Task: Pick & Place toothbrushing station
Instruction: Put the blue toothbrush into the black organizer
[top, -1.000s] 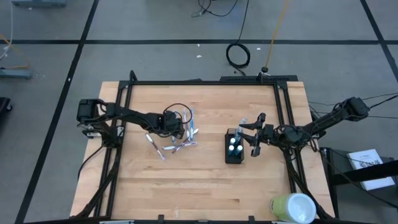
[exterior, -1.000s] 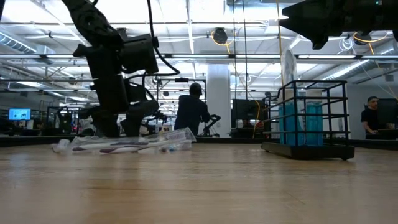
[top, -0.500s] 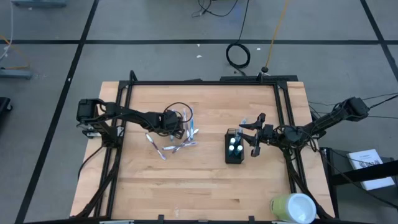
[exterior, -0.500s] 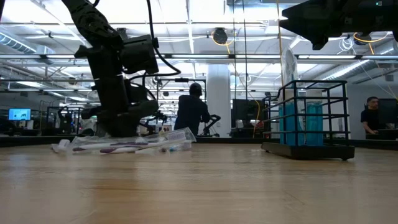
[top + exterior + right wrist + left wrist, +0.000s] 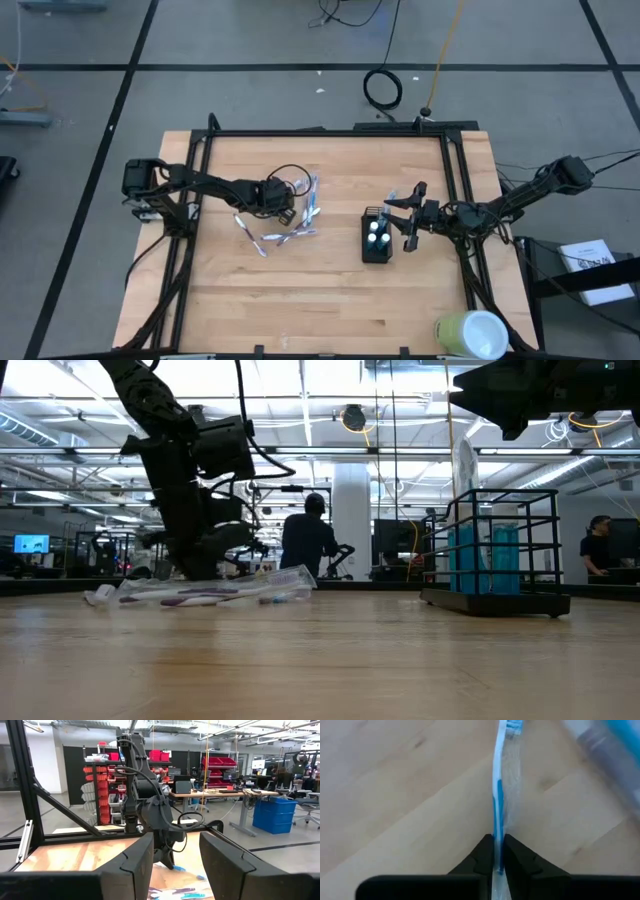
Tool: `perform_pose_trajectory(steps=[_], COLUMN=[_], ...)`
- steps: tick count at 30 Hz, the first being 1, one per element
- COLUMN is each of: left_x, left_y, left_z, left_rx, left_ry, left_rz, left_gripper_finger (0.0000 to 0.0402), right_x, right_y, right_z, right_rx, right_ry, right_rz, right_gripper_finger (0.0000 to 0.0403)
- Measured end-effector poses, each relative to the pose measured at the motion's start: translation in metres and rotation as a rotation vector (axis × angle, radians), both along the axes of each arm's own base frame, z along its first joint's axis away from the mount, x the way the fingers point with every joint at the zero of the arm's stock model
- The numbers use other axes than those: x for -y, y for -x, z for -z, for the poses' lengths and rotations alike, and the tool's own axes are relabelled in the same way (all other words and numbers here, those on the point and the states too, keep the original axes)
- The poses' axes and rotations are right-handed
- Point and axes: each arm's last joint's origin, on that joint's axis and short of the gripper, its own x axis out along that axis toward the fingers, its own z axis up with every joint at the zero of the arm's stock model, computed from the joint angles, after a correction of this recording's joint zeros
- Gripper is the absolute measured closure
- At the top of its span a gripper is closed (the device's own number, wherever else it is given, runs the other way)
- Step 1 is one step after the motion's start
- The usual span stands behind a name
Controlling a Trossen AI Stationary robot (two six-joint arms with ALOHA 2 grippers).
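My left gripper [image 5: 498,851] clenched on a blue-and-white toothbrush [image 5: 499,795], right gripper [image 5: 174,851] released beside the holder [image 5: 377,240], no writing legible.

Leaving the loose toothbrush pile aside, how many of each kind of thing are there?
Black wire holder: 1
Tubes in the holder: 3
Yellow-green cylinder: 1
Total: 5

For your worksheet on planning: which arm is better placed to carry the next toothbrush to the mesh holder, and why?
Left. The left gripper is shut on a toothbrush, while the right gripper hangs open beside the holder.
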Motion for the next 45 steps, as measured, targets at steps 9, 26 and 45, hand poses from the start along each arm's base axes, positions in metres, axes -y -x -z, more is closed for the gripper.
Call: perform_pose_trajectory(steps=[9, 26, 45], left_x=[0.015, 0.071, 0.100], left_y=[0.007, -0.034, -0.061], left_z=[-0.045, -0.108, -0.094], left_rx=[0.143, 0.729, 0.955], left_ry=[-0.179, -0.472, -0.476], left_rz=[0.054, 0.578, 0.849], left_gripper_finger=[0.0386, 0.0381, 0.0370], right_x=[0.000, -0.013, -0.028], right_y=[0.000, -0.026, -0.086], right_z=[0.001, -0.006, -0.013], right_rx=[-0.011, -0.084, -0.052], right_ry=[0.003, 0.029, 0.039], right_rz=[0.001, -0.086, -0.080], right_gripper_finger=[0.0252, 0.0232, 0.0198])
